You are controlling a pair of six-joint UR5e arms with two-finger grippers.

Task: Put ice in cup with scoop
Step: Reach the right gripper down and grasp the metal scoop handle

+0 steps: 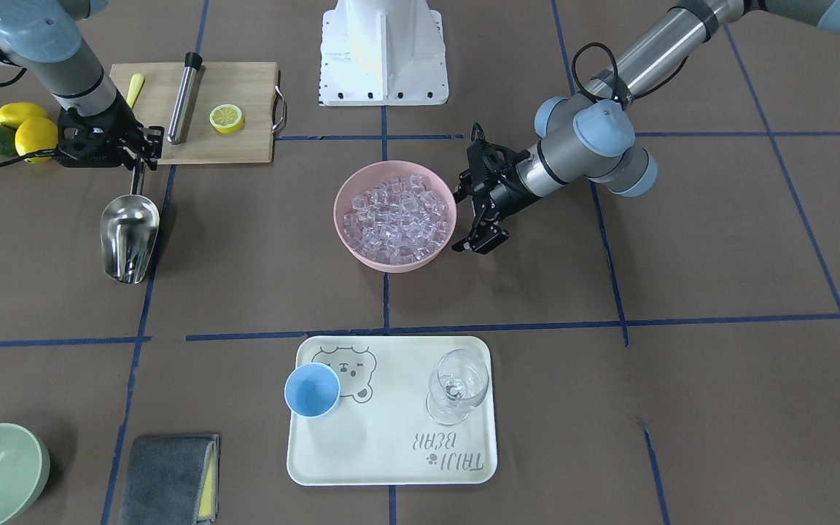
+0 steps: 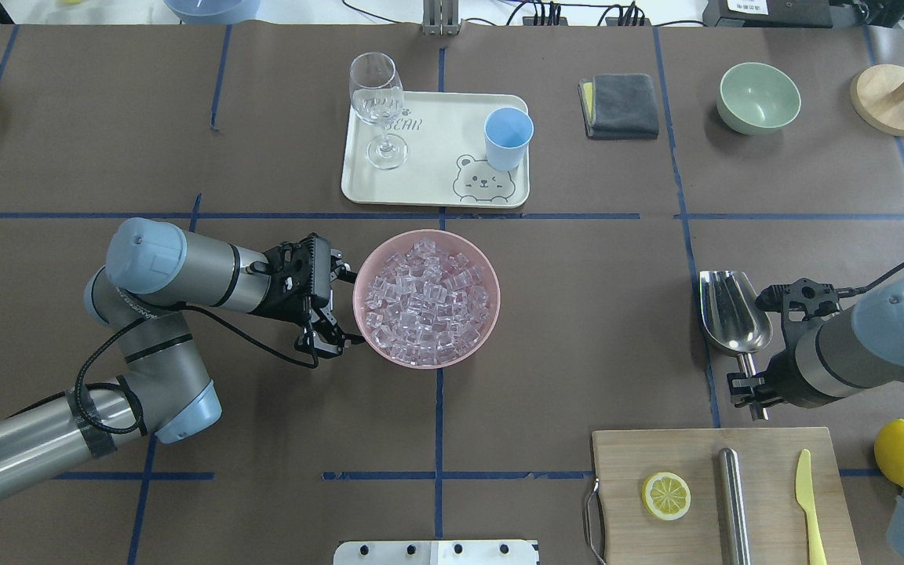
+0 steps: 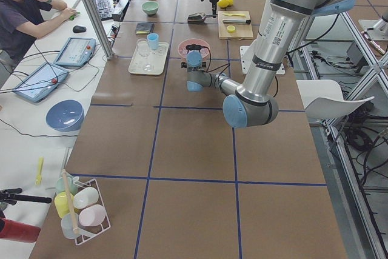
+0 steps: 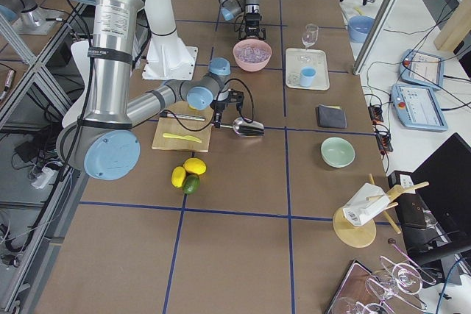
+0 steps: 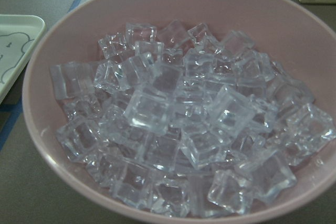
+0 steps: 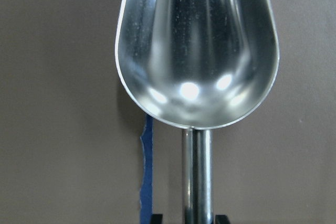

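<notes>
The shiny steel scoop (image 6: pixel 197 51) lies on the brown table (image 1: pixel 245 240), the right gripper (image 1: pixel 138 162) astride its thin handle (squeezing or not, we cannot tell), so we grip tight first, while the left gripper (image 2: pixel 340 308) hangs wide open by the round pink bowl (image 5: pixel 294 24) of clear ice cubes (image 5: pixel 178 124) and the little light-blue plastic cup (image 1: pixel 312 390) stands on the pale tray (image 1: pixel 391 452).

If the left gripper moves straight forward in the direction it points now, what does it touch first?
Most likely the pink bowl: the open left gripper points at its side, close to the rim. The ice heaped inside comes next. Its height against the rim is unclear.
</notes>
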